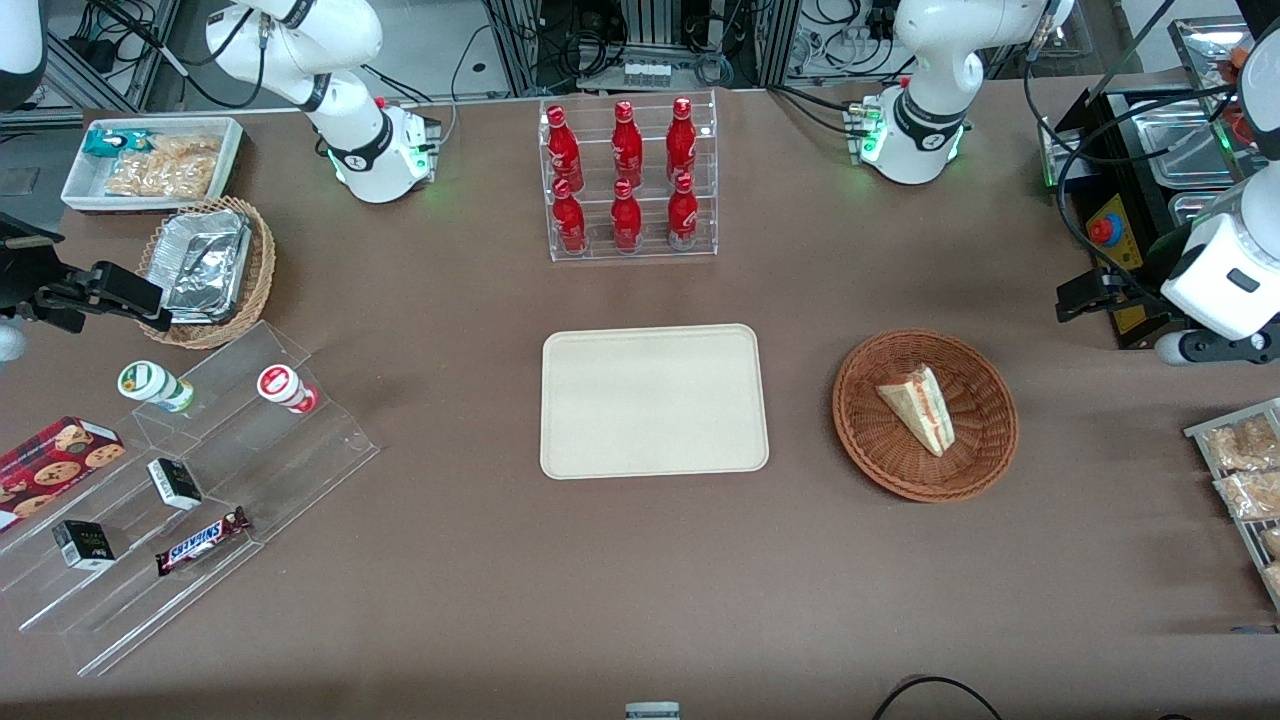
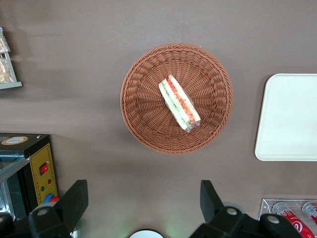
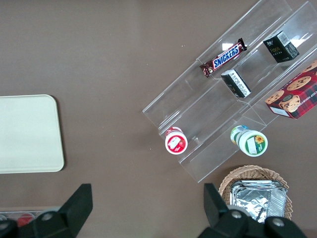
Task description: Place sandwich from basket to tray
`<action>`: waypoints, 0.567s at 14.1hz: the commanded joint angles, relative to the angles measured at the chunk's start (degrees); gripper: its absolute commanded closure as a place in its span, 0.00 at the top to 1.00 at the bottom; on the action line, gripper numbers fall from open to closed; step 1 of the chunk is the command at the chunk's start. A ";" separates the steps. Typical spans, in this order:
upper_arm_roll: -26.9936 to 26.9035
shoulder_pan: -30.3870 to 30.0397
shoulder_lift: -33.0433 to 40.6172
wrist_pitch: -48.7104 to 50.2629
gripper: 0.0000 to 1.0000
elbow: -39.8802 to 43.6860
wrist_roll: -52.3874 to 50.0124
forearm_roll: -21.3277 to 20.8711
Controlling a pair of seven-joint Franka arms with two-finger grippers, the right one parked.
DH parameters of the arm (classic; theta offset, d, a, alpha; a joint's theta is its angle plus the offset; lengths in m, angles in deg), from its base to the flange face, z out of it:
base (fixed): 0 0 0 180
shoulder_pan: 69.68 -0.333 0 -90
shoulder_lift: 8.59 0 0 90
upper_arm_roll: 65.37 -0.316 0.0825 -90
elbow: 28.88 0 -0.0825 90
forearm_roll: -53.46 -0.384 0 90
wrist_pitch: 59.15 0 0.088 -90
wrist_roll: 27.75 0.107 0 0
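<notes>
The sandwich [image 1: 920, 405] [image 2: 179, 103], a pale wedge with red and green filling, lies in the round reddish-brown basket [image 1: 870, 455] [image 2: 138, 109]. The beige tray [image 1: 655, 400] [image 2: 290, 119] [image 3: 27, 134] lies flat beside the basket, toward the parked arm's end, with nothing on it. My gripper [image 1: 1085, 297] [image 2: 142, 198] hangs high above the table, apart from the basket and toward the working arm's end. It is a little farther from the front camera than the basket. Its fingers [image 2: 74, 198] stand wide open with only bare table between them.
A clear rack of red bottles [image 1: 627, 180] stands farther from the front camera than the tray. A black control box [image 1: 1120, 230] and bagged snacks [image 1: 1245, 470] sit at the working arm's end. A stepped acrylic display [image 1: 180, 500] and a tan basket with foil containers [image 1: 205, 265] sit at the parked arm's end.
</notes>
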 commanded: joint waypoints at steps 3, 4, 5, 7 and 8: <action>0.50 -0.25 2.68 -0.84 1.00 -3.35 0.36 -0.74; 0.41 -0.33 2.33 -1.10 1.00 -3.35 0.36 -0.74; 0.41 -0.51 1.37 -1.11 1.00 -3.09 0.28 -0.74; 0.33 -0.51 -0.56 -1.45 1.00 -3.43 0.36 -0.73; 0.33 -0.42 -0.66 -3.11 1.00 -5.09 0.36 -0.74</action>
